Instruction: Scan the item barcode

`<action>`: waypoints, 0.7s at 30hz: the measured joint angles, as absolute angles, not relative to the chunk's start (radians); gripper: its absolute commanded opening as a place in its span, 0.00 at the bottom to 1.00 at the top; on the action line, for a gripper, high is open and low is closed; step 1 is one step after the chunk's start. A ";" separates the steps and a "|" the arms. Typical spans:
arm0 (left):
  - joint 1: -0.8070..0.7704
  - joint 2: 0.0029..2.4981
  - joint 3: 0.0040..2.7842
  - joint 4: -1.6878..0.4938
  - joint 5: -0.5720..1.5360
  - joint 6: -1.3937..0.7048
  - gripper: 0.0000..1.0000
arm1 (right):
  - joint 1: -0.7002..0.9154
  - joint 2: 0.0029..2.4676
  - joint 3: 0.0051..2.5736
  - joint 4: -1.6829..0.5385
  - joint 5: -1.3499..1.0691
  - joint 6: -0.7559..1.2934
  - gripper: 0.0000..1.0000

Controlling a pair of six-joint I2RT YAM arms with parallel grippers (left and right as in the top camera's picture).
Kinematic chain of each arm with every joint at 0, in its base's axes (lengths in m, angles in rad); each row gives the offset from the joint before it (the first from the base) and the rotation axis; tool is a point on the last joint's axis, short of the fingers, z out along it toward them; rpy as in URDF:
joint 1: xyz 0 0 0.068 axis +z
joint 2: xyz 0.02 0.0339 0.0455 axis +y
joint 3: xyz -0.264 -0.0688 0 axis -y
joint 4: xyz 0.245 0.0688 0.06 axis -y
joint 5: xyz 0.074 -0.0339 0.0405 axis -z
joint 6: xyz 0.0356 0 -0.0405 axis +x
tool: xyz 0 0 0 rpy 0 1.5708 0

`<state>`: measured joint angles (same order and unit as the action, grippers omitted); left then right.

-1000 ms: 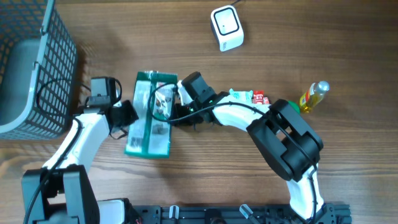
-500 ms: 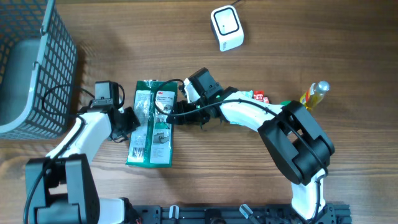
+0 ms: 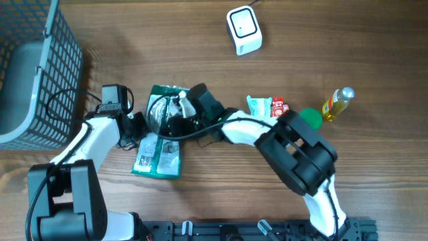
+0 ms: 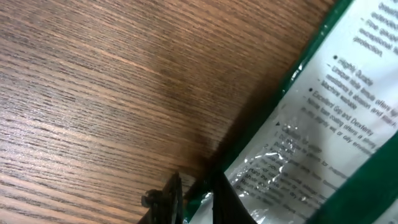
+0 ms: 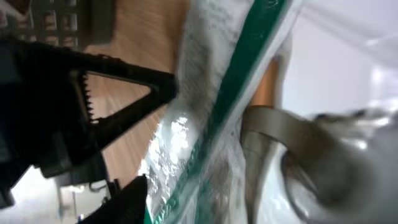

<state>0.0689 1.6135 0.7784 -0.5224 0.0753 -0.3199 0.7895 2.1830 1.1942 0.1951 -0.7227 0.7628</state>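
The green-and-white packet (image 3: 158, 152) is laid on the counter (image 3: 221, 194), its top crumpled, between a wire basket (image 3: 40, 60) to the left and sachets (image 3: 266, 105) and a yellow bottle (image 3: 338, 102) to the right. The white scanner (image 3: 242, 30) is set well apart. The packet's left edge is pinched by the left end effector (image 3: 138, 127). The right end effector (image 3: 175, 117), jaws seen apart, is set against the crumpled top.

Left arm (image 3: 83, 144): reaches from the near-left base toward centre.
Left pincer (image 3: 137, 127): closed on the left edge of the packet (image 3: 157, 159).
Right arm (image 3: 251, 126): stretches leftward from the near-right base.
Right pincer (image 3: 175, 115): jaws apart at the packet's upper end.
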 measured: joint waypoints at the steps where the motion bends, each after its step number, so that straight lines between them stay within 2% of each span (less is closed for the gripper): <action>1: 0.070 1.613 0.778 -0.522 0.076 -0.320 0.10 | 0.796 2.192 1.194 0.211 -0.731 0.769 0.33; 2: 0.070 1.613 0.778 -0.522 0.076 -0.320 0.09 | 0.801 2.196 1.194 0.216 -0.732 0.778 0.25; 3: 0.070 1.613 0.778 -0.522 0.076 -0.320 0.09 | 0.804 2.202 1.191 0.220 -0.738 0.780 0.22; 8: 0.072 1.613 0.779 -0.523 0.076 -0.319 0.09 | 0.804 2.209 1.185 0.222 -0.736 0.783 0.17; 13: 0.099 1.610 0.789 -0.523 0.089 -0.320 0.14 | 0.801 2.211 1.184 0.219 -0.734 0.763 0.11; 15: 0.121 1.583 0.806 -0.523 0.093 -0.319 0.15 | 0.793 2.214 1.184 0.218 -0.740 0.775 0.04; 18: 0.145 1.489 0.838 -0.522 0.099 -0.316 0.17 | 0.762 2.221 1.183 0.228 -0.788 0.773 0.04; 21: 0.160 1.362 0.860 -0.506 0.099 -0.305 0.27 | 0.714 2.226 1.177 0.276 -0.865 0.722 0.05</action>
<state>0.1596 1.3617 0.8600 -0.5064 0.0994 -0.3046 0.7136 2.2261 1.1774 0.2764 -0.8654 0.7223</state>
